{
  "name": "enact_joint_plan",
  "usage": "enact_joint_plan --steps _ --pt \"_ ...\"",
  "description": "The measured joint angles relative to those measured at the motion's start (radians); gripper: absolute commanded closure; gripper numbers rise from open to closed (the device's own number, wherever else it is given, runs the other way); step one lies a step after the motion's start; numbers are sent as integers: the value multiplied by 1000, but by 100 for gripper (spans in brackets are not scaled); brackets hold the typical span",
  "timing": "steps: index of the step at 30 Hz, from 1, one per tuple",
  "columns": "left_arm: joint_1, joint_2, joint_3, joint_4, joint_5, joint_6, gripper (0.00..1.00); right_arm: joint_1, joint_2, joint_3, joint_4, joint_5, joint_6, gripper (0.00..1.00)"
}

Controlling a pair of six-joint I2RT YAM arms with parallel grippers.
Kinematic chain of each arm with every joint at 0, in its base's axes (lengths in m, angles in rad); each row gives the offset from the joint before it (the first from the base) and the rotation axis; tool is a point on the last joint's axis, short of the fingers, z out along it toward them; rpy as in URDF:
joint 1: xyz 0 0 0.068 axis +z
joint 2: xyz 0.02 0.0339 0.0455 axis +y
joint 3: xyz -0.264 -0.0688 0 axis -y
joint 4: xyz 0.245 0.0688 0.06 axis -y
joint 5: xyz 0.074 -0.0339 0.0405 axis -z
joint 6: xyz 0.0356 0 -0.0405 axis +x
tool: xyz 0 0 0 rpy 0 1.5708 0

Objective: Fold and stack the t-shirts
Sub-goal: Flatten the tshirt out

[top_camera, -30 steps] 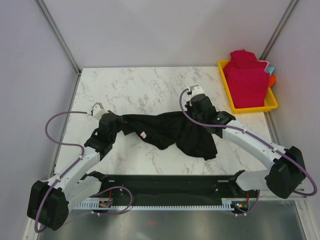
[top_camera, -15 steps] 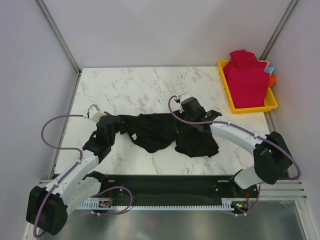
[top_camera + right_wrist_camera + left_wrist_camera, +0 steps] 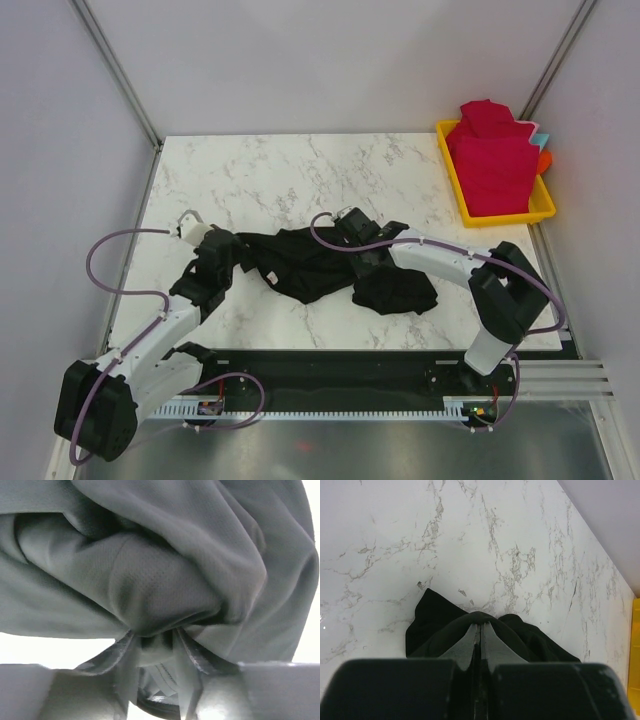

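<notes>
- The left claw (image 3: 480, 627) is pressed together on a pinch of the crumpled, solid black soft-cloth t-shirt (image 3: 300, 270), at the garment's left end, left of centre in the overhead view.
- The right claw (image 3: 154, 639) stands partly apart, with a thick fold of the same black cloth bunched between its fingers (image 3: 186, 652). Creases run into the gap, but I cannot tell whether it is really clamped. In the overhead view it sits over the middle of the shirt, near the centre of the frame.
- The black t-shirt lies on the white marble-patterned surface (image 3: 280, 170), strung between the two claws as a rumpled band. A darker heap sags at its lower-right end, and a small pale label shows near its left part.
- Progress, as I judge it: this shirt is neither spread flat nor folded. It is only being gathered and re-gripped, so flattening, folding and stacking are all left to do.
- The yellow rectangular plastic tray (image 3: 510, 217) sits at the upper right of the overhead frame, on the surface's right edge and well apart from the black shirt.
- The tray holds a pile of crimson-red cloth t-shirts (image 3: 495, 160), heaped above its rim in what look like folded layers. They may be the finished part of the job, but how many there are I cannot count.
- Slivers of pink, teal and orange peek out at the tray's right side, too hidden to identify.
</notes>
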Motion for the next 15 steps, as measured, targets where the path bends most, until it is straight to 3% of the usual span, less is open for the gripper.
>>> enact_joint_plan --steps 1,5,11,15 --pt "0 1 0 0 0 0 98 0 0 0 -4 13 1 85" --pt "0 55 0 13 -23 -14 98 -3 -2 5 -7 51 7 100" --pt "23 246 62 -4 -51 -83 98 -14 -71 3 34 48 8 100" --pt "70 395 225 -40 -61 -134 98 -16 -201 -40 113 -29 0 100"
